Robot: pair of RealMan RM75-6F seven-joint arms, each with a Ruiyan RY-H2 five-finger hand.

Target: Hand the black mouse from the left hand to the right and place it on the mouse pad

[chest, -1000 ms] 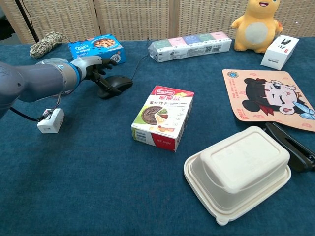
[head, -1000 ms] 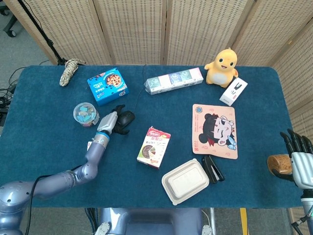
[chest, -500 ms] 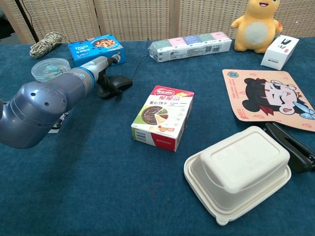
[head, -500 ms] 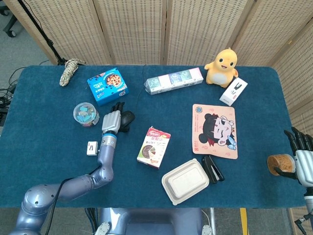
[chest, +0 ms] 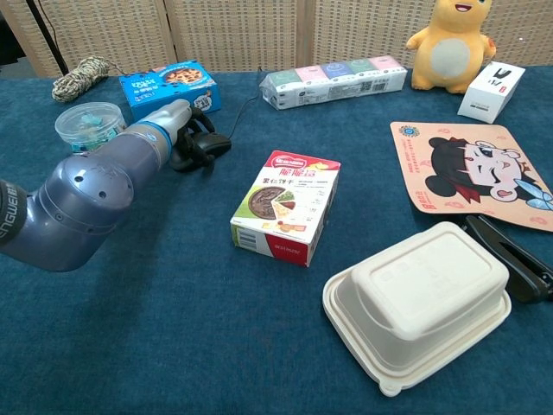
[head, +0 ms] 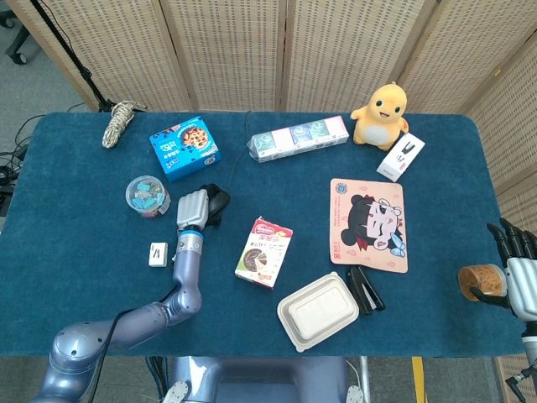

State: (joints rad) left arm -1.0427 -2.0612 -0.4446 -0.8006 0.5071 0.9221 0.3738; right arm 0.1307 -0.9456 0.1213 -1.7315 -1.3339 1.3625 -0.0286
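Tabletop (head: pixel 84 252) w/ blue cloth carries everything. Mouse pad (head: pixel 369 223) w/ cartoon face lies flat right of centre, well apart from mouse. Snack box (head: pixel 264 252) sits between pad & mouse. Left hand (head: pixel 192 206) rests over mouse (head: pixel 217 201), fingers curled down onto it, just below blue box (head: pixel 185 148). Right hand (head: pixel 518 267) at far right edge, off tabletop, fingers apart & pointing up, above brown cup (head: pixel 480 281), not touching it.

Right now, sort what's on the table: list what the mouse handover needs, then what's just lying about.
Needed: black mouse, left hand on it, right hand, mouse pad.

Lying about: snack box, takeaway box, yellow toy, rope, cookie box.
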